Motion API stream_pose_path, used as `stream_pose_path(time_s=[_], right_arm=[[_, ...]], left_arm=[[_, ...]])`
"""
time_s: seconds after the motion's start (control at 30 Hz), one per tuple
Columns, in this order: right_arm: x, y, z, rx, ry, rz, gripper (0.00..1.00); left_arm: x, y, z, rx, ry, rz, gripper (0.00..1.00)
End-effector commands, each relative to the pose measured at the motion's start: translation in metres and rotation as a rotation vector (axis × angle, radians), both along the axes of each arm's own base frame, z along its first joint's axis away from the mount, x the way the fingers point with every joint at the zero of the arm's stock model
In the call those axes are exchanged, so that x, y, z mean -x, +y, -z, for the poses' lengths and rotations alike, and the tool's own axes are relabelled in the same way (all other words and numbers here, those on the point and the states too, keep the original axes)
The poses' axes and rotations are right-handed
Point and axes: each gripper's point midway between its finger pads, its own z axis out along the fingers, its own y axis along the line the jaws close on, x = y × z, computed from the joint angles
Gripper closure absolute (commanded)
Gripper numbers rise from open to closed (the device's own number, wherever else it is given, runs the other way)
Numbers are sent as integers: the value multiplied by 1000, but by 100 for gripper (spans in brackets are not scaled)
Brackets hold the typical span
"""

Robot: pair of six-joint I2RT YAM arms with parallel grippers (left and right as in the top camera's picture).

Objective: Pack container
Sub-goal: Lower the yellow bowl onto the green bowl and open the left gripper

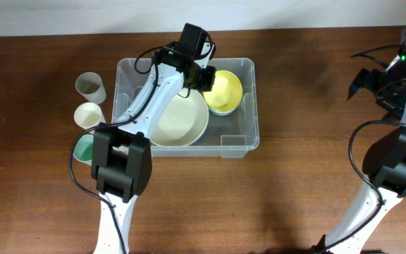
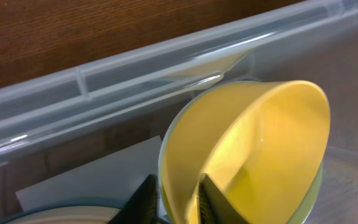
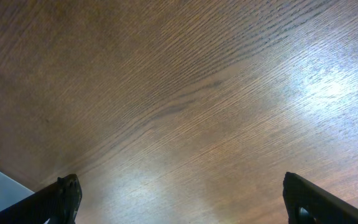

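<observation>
Three cups [image 1: 90, 87] stand on the worktop [image 1: 309, 176], left of the container [image 1: 196, 151]. It sits centre-left, holding a cream bowl [image 1: 182, 123] and a yellow bowl [image 2: 260, 143]. The left jaws are slightly open around the yellow bowl's rim. The right jaws, far right, gape wide, empty.

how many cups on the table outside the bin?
3, in a column left of the clear plastic rectangular container: grey cup farthest, cream cup in the middle, green cup nearest, partly under the left arm.
</observation>
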Motion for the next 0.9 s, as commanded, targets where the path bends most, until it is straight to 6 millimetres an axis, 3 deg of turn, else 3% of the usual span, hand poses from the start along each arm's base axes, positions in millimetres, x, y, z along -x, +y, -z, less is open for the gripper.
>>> stream_pose_path(time_s=[0.0, 0.2, 0.27, 0.43, 0.87], right_arm=[[3, -2, -15, 18, -32, 0, 1], [3, -2, -15, 18, -32, 0, 1], [3, -2, -15, 19, -32, 0, 1], [3, -2, -15, 19, -32, 0, 1], [3, -2, -15, 18, -32, 0, 1]], left_arm=[[-2, -4, -5, 7, -17, 13, 70], [-7, -5, -14, 16, -40, 14, 60], [-10, -6, -20, 21, -53, 14, 62], [-12, -7, -26, 25, -64, 14, 81], [-11, 4, -21, -32, -57, -14, 80]])
